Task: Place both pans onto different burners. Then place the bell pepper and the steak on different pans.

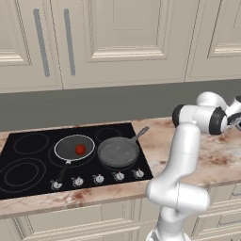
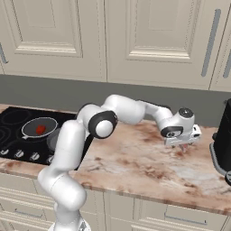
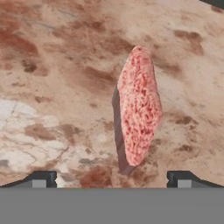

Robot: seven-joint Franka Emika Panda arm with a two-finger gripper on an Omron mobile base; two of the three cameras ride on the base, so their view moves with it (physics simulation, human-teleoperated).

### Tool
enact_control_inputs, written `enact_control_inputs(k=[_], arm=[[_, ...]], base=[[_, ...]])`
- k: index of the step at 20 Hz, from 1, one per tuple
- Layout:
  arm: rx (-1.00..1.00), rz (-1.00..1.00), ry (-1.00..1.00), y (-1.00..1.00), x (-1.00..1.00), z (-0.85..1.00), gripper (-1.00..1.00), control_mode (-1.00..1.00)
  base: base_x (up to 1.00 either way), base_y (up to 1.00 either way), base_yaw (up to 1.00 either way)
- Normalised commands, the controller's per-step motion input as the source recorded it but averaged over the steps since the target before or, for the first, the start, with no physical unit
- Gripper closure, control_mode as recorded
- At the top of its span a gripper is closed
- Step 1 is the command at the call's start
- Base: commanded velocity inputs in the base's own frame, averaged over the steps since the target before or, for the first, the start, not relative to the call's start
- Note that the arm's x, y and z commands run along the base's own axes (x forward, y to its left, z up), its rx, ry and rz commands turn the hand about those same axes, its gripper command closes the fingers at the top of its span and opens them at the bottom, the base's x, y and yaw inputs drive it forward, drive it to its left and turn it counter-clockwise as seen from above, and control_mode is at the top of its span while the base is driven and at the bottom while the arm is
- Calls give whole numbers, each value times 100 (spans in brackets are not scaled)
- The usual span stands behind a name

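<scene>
The shallow dark pan point(image 1: 74, 147) with a pale rim sits on a middle burner of the black cooktop point(image 1: 19, 157), and the red bell pepper point(image 1: 80, 149) lies inside it. To its right on the cooktop stands the deeper grey pan point(image 1: 117, 151), with nothing in it. The steak point(image 3: 138, 107), pink and marbled, lies flat on the marble counter far to the right of the cooktop. My gripper point(image 3: 111, 181) hovers over it, open, with a fingertip on each side and nothing held. From the right base view the gripper point(image 2: 183, 145) points down at the counter point(image 2: 135, 162).
Free burner rings point(image 1: 30, 142) lie on the cooktop's left side. Silver knobs point(image 1: 98, 179) line its front edge. A black appliance point(image 2: 223, 144) stands on the counter just right of my hand. Cabinets and a grey backsplash rise behind.
</scene>
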Motion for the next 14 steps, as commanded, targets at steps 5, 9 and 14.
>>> enact_control_inputs(k=[5,9,14], arm=[[0,0,0,-13,17,-1,-100,-100],[0,0,0,-2,7,-16,-100,-100],[0,0,0,0,7,-23,-100,-100]], base=[[0,0,0],[0,0,0],[0,0,0]])
